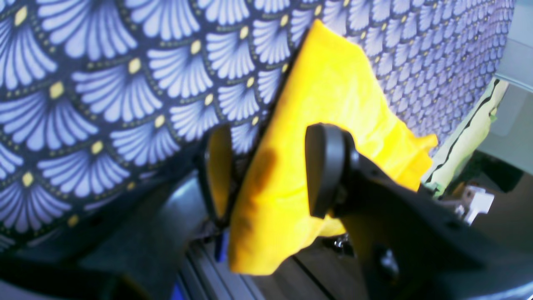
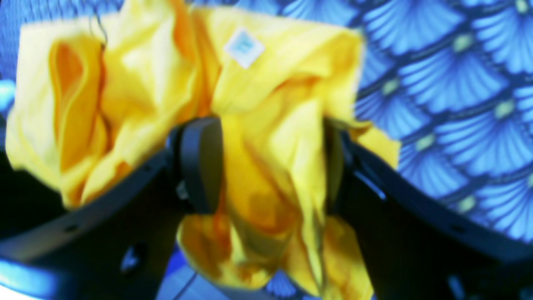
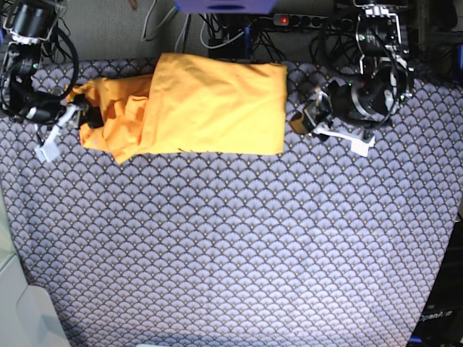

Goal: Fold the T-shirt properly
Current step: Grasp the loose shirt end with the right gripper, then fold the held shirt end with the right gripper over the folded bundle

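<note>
Right wrist view blurred: T-shirt [image 2: 266, 137] folds indistinct, small label [image 2: 244, 46] unreadable. Base view: both hands' jaws too small to resolve.

Only "OpenArm" reads, on the dark stand [image 3: 438, 316] (the T-shirt's [image 2: 270, 83] label is blurred).

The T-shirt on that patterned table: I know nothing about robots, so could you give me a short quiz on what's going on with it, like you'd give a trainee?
1. True or false: the T-shirt lies spread out flat with both sleeves showing.
2. In the right wrist view, what sits between the right arm's jaws? A) bunched yellow cloth B) a cup C) nothing
3. Fill in: in the base view, the shirt's crumpled end is on the view's ____ side.

Key: 1 false, it is folded over and bunched at one end; 2 A; 3 left.
</note>
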Available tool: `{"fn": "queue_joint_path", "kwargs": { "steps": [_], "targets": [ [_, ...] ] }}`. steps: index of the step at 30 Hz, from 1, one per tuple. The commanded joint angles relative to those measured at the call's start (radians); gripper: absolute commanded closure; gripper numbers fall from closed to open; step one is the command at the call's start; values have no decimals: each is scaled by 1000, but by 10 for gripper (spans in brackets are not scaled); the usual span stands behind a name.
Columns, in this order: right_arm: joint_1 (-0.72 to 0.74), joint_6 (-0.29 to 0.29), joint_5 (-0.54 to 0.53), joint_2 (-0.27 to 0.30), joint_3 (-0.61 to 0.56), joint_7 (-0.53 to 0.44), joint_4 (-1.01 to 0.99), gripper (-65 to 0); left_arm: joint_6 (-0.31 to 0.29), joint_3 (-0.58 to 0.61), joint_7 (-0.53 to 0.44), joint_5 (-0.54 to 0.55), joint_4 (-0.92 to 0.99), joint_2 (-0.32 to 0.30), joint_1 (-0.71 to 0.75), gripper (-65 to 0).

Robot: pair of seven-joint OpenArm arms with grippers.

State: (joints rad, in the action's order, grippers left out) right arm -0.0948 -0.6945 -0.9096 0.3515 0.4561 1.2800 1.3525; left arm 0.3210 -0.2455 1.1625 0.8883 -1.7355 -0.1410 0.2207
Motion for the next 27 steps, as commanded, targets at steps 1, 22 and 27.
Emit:
{"fn": "queue_joint_path", "kwargs": {
  "steps": [1, 22, 27],
  "targets": [
    [-3, -4, 7, 16, 7, 36, 37, -359, -3, -2, -5, 29, -17, -9, -8, -282],
    [-4, -4, 7, -62, 3, 63, 74, 0, -3, -2, -6, 29, -17, -9, -10, -282],
    [2, -4, 7, -62, 2, 63, 98, 0, -3, -2, -6, 29, -17, -9, -10, -282]
  ]
}}
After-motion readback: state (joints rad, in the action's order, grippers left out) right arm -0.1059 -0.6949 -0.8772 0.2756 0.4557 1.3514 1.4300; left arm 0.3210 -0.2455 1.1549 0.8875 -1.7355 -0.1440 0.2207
